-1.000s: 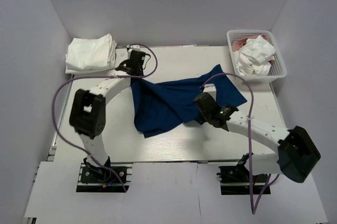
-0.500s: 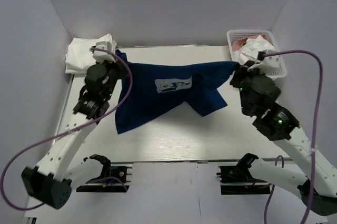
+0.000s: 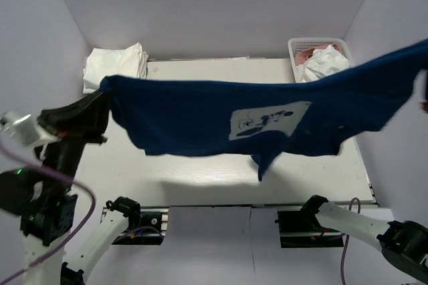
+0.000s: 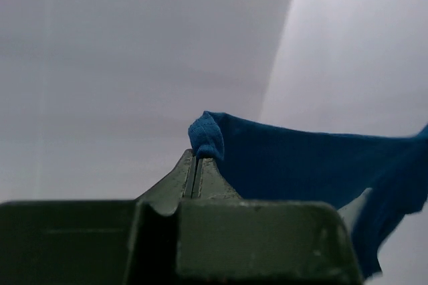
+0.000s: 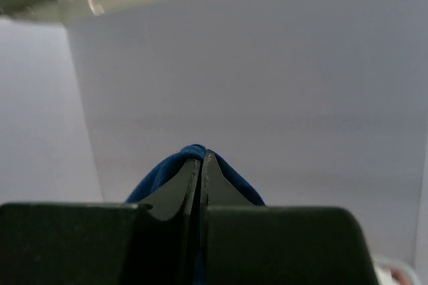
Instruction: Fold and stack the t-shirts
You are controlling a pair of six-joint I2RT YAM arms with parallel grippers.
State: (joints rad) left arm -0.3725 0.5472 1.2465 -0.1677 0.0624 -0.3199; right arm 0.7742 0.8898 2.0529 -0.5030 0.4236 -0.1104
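The left pincer [image 4: 195,159] and the right pincer [image 5: 201,158] are each clamping fully closed on opposite ends of the navy t-shirt [image 3: 200,118], stretching it wide, high above the bench [image 3: 200,172], probably to flatten it for folding.

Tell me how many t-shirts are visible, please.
4: navy t-shirt held aloft; folded white t-shirt far left; crumpled white t-shirt and pink t-shirt in the basket; more may hide.

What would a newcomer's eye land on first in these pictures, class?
The navy t-shirt hangs stretched wide in the air above the middle of the table, its white print facing the top camera. The left gripper and right gripper pinch its ends; folded white t-shirts sit far left.
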